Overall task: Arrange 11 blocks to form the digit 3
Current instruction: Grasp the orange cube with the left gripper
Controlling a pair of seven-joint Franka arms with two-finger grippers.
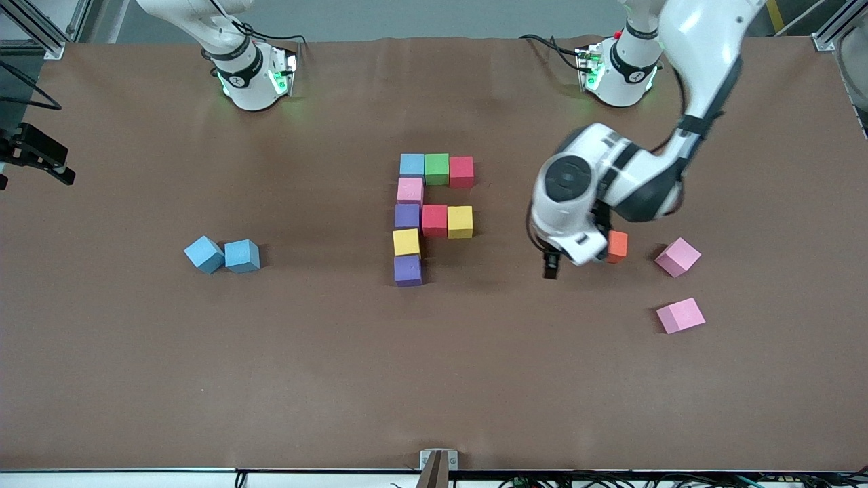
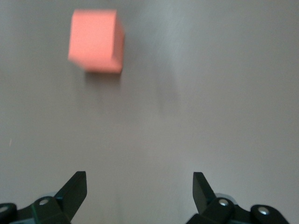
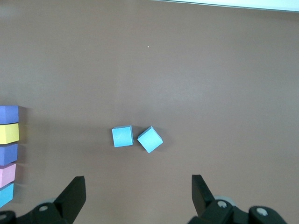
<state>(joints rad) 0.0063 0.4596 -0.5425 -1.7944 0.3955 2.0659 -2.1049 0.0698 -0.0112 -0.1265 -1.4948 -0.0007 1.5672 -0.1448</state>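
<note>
Nine blocks form a shape mid-table: blue (image 1: 411, 164), green (image 1: 437, 169) and red (image 1: 461, 171) in a row, then pink (image 1: 409, 190), purple (image 1: 407, 215), yellow (image 1: 406, 242) and purple (image 1: 407, 270) in a column, with red (image 1: 434, 220) and yellow (image 1: 460, 221) beside it. An orange block (image 1: 616, 246) (image 2: 96, 41) and two pink blocks (image 1: 677, 257) (image 1: 680, 315) lie loose toward the left arm's end. Two blue blocks (image 1: 203, 254) (image 1: 242, 256) (image 3: 122, 136) lie toward the right arm's end. My left gripper (image 1: 553, 264) (image 2: 140, 179) is open and empty over bare table beside the orange block. My right gripper (image 3: 138, 182) is open, empty, high over the table, and waits.
The arm bases (image 1: 251, 74) (image 1: 620, 71) stand along the table's edge farthest from the front camera. My black right gripper juts in at the right arm's end. A small mount (image 1: 437, 464) sits at the table's nearest edge.
</note>
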